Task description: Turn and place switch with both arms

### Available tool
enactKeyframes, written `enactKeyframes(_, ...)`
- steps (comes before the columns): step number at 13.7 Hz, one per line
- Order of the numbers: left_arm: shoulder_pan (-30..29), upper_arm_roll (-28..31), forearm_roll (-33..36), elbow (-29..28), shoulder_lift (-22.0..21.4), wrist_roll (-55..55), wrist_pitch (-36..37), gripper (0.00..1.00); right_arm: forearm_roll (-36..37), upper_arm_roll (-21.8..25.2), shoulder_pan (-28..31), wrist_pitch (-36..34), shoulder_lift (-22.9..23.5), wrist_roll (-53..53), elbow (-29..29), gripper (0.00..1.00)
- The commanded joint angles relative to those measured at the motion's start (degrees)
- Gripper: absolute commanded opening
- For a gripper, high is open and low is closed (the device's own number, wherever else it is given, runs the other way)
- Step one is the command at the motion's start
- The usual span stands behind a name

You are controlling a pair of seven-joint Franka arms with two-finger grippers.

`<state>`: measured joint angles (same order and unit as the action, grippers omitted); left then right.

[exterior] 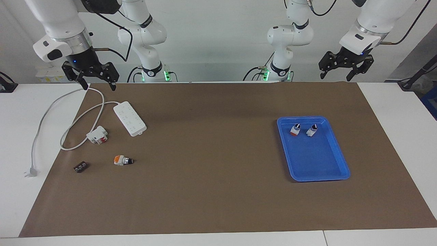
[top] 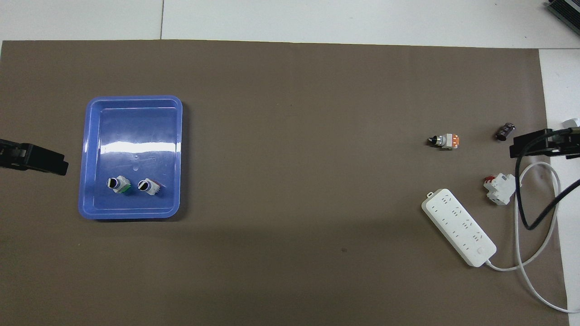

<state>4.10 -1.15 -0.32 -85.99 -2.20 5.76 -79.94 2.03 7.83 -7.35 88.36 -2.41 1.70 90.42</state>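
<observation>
A switch (exterior: 123, 160) with an orange-and-white base and a black knob lies on its side on the brown mat, toward the right arm's end of the table; it also shows in the overhead view (top: 445, 141). Two similar switches (exterior: 295, 130) (exterior: 312, 130) stand in a blue tray (exterior: 336, 172) toward the left arm's end. My right gripper (exterior: 98, 85) is open and empty, raised over the mat's edge near the robots. My left gripper (exterior: 336, 76) is open and empty, raised over the mat's edge at the left arm's end. Both arms wait.
A white power strip (exterior: 130, 118) with a looping white cable and plug (exterior: 30, 172) lies toward the right arm's end. A white-and-red block (exterior: 97, 134) sits beside it. A small black cylinder lies beside the lone switch.
</observation>
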Motion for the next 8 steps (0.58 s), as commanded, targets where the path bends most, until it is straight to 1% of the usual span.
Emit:
enactKeyframes(1,0.29,0.53,-0.56,-1.55,-1.41,-0.57,0.31,1.00,-1.06,0.08,0.05,0.58,-0.32,-1.09,0.28,1.00)
enactKeyframes(4,0.29,0.53,-0.56,-1.55,-1.41,-0.57,0.22,1.00,-1.15,0.08,0.75,0.93,-0.23,-1.09,0.28,1.00)
enactKeyframes(7,0.29,0.53,-0.65,-1.55,-1.41,-0.57,0.31,1.00,-0.89,0.08,-0.04,1.81,-0.49,-1.17,1.07,1.00)
enactKeyframes(8,0.29,0.53,-0.65,-1.55,-1.41,-0.57,0.22,1.00,-0.63,0.08,-0.04,3.99,-0.41,-0.30,1.07,1.00)
